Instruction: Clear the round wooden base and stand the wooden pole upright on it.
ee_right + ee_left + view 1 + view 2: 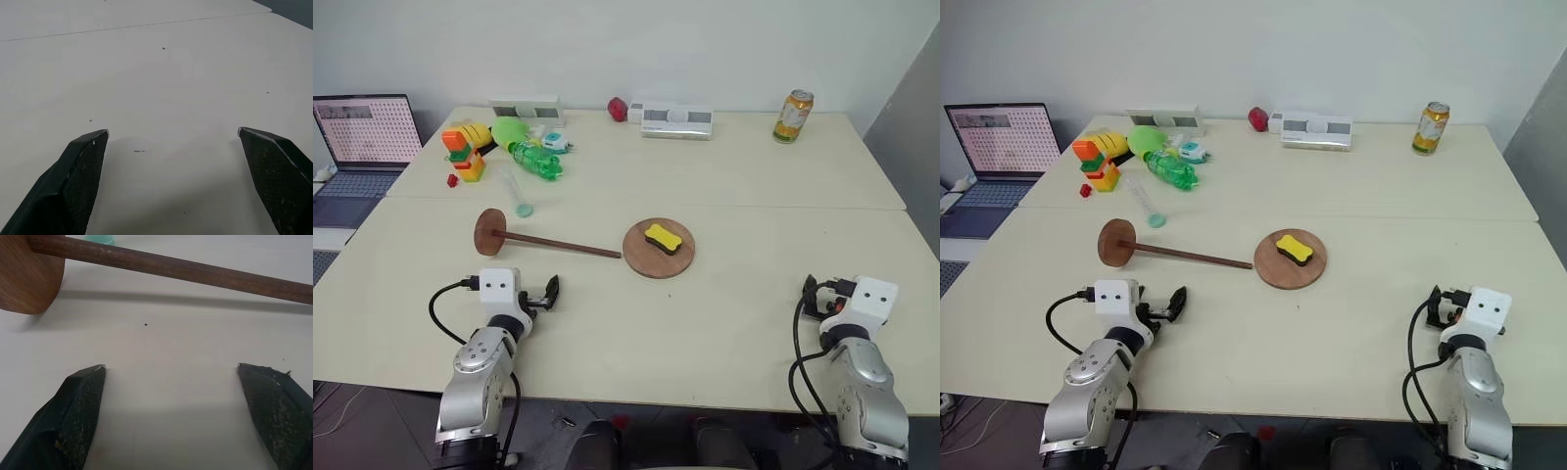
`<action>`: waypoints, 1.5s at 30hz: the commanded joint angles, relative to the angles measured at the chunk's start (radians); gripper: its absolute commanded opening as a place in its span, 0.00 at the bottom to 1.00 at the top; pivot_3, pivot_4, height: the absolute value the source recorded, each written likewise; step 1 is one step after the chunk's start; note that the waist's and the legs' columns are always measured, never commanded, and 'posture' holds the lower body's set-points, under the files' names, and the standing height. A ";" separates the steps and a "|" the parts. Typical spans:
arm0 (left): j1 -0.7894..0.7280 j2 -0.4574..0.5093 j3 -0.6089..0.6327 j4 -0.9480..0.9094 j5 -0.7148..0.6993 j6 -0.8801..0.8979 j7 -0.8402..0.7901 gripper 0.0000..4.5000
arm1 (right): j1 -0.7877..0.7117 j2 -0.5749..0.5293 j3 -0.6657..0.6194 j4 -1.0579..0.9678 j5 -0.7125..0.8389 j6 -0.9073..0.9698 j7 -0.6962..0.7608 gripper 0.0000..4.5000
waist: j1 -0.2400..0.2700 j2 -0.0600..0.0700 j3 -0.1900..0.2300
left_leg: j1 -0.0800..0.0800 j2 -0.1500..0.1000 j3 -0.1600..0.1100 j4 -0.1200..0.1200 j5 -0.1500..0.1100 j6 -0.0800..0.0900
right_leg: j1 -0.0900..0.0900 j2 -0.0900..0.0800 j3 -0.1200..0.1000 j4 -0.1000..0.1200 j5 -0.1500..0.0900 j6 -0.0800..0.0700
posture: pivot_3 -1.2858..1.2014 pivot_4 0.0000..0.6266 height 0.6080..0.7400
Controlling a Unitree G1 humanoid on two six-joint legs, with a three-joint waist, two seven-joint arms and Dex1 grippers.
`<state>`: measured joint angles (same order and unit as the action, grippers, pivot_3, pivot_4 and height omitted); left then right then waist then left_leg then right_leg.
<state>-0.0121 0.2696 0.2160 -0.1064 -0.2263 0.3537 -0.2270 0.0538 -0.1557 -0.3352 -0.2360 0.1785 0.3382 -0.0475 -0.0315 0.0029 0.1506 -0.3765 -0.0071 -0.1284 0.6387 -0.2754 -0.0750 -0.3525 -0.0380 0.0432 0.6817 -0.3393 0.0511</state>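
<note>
A: Pale tabletop (724, 333) under a plain white wall, two boards butted together. Where's the round wooden base?

B: Middle of the table, round wooden base (658, 248) lying flat, with a yellow sponge (662, 238) sitting on top of it, so not cleared yet

A: And the wooden pole?

B: Wooden pole (563, 245) lies on its side just left of the base; its thin end reaches the base's rim, and its thick disc end is farthest from the base

A: Grippers?

B: Left gripper (551, 291) hovers near-side of the pole, a little short of it, fingers spread wide with nothing between them. Right gripper (171, 161) sits well to the right of the base, nearer the table's front edge, fingers also spread, over bare tabletop

A: Anything else around?

B: Beyond the base, at the far right, a drink can (793, 116). Far left of the base, a green bottle (536, 161), a clear tube (517, 189) with a green cap, some coloured blocks (464, 153), and a laptop (367, 132) off the table's left side
</note>
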 commanded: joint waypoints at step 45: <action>0.072 0.318 -0.030 -0.477 -0.410 0.238 -0.445 1.00 | -0.723 -0.093 0.521 0.599 0.004 -0.015 0.730 0.99 | -0.025 -0.010 0.015 | -0.005 0.001 -0.003 0.001 0.000 0.000 | -0.005 0.001 -0.002 0.000 0.000 -0.001 | 0.52 0.24 1.00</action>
<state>0.0541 0.5855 0.1640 -0.5365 -0.6165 0.5925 -0.6819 -0.6426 -0.2529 0.1882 0.3661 0.1961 0.3545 0.6759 -0.0563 -0.0073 0.1655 -0.3813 -0.0059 -0.1310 0.6394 -0.2751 -0.0753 -0.3570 -0.0371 0.0411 0.6817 -0.3388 0.0502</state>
